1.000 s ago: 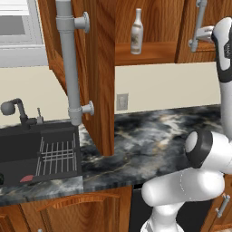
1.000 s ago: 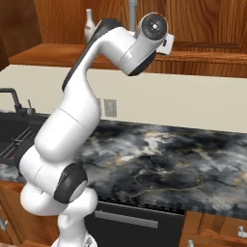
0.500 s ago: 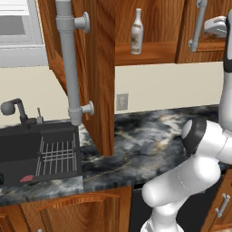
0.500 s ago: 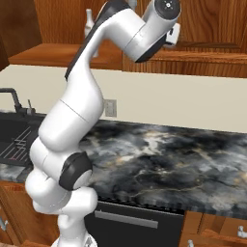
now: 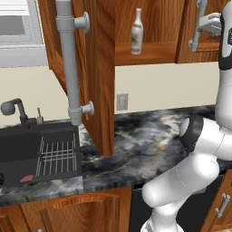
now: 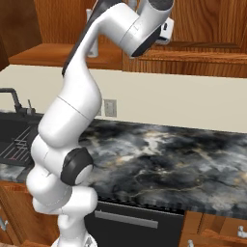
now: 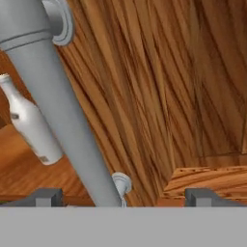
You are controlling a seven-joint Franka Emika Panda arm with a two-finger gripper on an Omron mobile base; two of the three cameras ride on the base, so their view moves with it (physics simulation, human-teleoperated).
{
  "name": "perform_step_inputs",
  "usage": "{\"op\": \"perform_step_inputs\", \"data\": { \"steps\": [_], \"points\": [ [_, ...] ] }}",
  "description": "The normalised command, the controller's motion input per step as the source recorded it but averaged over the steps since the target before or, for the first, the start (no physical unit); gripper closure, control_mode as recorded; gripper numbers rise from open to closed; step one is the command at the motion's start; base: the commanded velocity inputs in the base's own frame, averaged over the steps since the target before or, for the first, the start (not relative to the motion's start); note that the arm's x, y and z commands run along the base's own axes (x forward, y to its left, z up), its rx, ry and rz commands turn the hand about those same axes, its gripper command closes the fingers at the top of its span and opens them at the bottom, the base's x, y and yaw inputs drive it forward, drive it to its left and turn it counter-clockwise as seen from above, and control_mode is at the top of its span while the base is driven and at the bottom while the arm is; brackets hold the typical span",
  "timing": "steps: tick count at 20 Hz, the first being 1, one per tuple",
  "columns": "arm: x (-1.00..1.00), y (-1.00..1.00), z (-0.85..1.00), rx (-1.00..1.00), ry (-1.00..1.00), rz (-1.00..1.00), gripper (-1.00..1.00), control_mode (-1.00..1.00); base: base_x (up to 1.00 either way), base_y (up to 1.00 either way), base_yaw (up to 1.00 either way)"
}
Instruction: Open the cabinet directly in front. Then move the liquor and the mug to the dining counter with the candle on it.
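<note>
The cabinet (image 5: 149, 50) hangs above the counter. Its left door (image 5: 102, 68) stands swung out toward me, grey bar handle (image 5: 70, 59) on its face. Upright on the bare shelf inside is the liquor (image 5: 137, 32), which also sits at the left of the hand view (image 7: 29, 123). My gripper (image 5: 204, 27) is up at the shut right door (image 5: 183, 45), open, its fingertips (image 7: 46, 197) on either side of that door's bar handle (image 7: 62, 116) without closing on it. The mug, the dining counter and the candle are out of view.
A black sink (image 5: 36, 149) with a dark faucet (image 5: 11, 108) lies left, set in the marbled counter (image 5: 145, 136). A wall outlet (image 5: 121, 102) sits on the cream backsplash. The open left door juts out over the counter. A dark appliance front (image 6: 130, 222) is below.
The arm has stretched upward and its elbow has risen. The hand climbed toward the right door's bar handle. The left door and the bottle have not moved.
</note>
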Motion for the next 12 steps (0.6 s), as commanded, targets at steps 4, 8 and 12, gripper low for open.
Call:
{"op": "perform_step_inputs", "data": {
  "steps": [4,8,12],
  "points": [
    [0.35,0.03,-0.34,0.0,-0.05,0.0,-1.0,-1.0,0.0,0.0,0.0],
    [0.44,0.05,-0.26,0.0,-0.05,-0.01,-1.0,-1.0,0.0,0.0,0.0],
    [0.73,0.22,-0.31,0.0,-0.06,-0.05,-1.0,-1.0,0.0,0.0,0.0]
  ]
}}
